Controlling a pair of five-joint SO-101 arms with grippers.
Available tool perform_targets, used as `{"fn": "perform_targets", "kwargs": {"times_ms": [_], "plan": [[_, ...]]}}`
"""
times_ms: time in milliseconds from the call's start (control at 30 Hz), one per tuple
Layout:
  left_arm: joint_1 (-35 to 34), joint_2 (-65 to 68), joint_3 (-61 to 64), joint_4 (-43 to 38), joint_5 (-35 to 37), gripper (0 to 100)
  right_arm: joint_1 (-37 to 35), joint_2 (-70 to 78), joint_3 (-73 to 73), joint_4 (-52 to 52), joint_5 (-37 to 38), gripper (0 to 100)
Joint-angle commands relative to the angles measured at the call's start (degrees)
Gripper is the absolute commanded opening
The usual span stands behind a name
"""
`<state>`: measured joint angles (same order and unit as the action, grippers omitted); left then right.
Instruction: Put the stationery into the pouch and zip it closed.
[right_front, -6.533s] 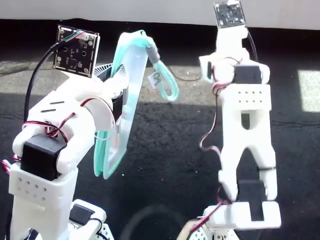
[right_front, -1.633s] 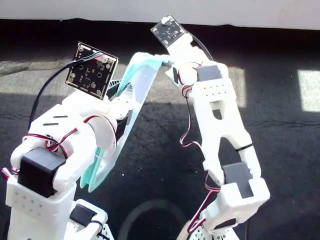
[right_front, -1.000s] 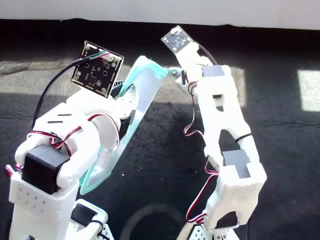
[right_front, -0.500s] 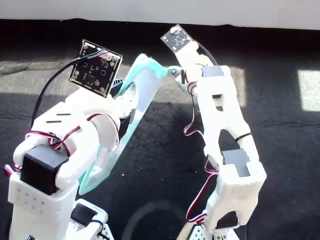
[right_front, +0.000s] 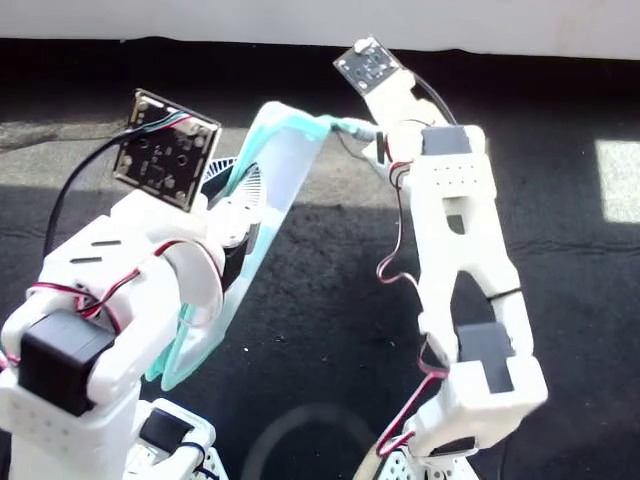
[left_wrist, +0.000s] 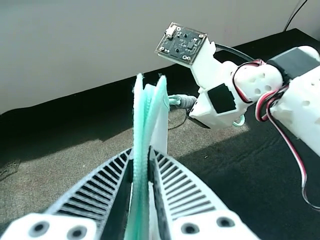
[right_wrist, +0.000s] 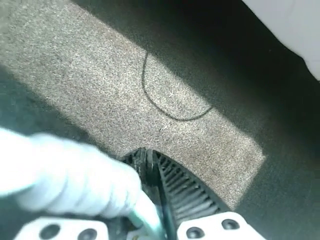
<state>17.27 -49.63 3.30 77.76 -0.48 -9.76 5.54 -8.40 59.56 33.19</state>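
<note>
The translucent pouch (right_front: 280, 185) with teal edging hangs upright in the air above the table. My left gripper (right_front: 238, 205) is shut on its upper middle part; in the left wrist view the ribbed fingers (left_wrist: 172, 182) press both sides of the pouch (left_wrist: 146, 125). My right gripper (right_front: 368, 133) is at the pouch's top far corner, shut on the grey zipper pull (left_wrist: 181, 101). In the right wrist view the pull (right_wrist: 75, 182) lies blurred between that gripper's (right_wrist: 150, 167) jaws. What the pouch holds is hidden.
The table is covered in dark carpet (right_front: 330, 320) with a sunlit band (right_wrist: 165, 115) at the far side. A thin dark cable (right_wrist: 172, 112) loops on that band. A white wall (left_wrist: 75, 45) runs behind the table.
My right arm has shifted to the right, keeping hold of the zipper pull at the pouch's top corner. The left arm's wrist camera swung left and the pouch tilted a little.
</note>
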Motion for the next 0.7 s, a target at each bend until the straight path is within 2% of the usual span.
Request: {"fn": "perform_targets", "kwargs": {"times_ms": [0, 100, 267, 500, 667], "plan": [[-0.1, -2.1, 0.0, -1.0, 0.5, 1, -2.7, -8.5, -0.7, 3.1, -4.2, 1.3], [0.2, -2.1, 0.2, -1.0, 0.5, 1, -5.4, -12.6, -0.7, 6.3, -9.9, 4.0], [0.3, -2.1, 0.1, -1.0, 0.5, 1, -8.4, -16.0, -0.7, 9.3, -15.9, 23.4], [0.3, -2.1, -0.2, -1.1, 0.5, 1, -11.2, -16.5, -0.8, 9.4, -16.4, 24.4], [-0.1, -2.0, 0.1, -2.9, 0.5, 1, -13.0, -16.6, -1.2, 13.8, -16.7, 26.7]]}}
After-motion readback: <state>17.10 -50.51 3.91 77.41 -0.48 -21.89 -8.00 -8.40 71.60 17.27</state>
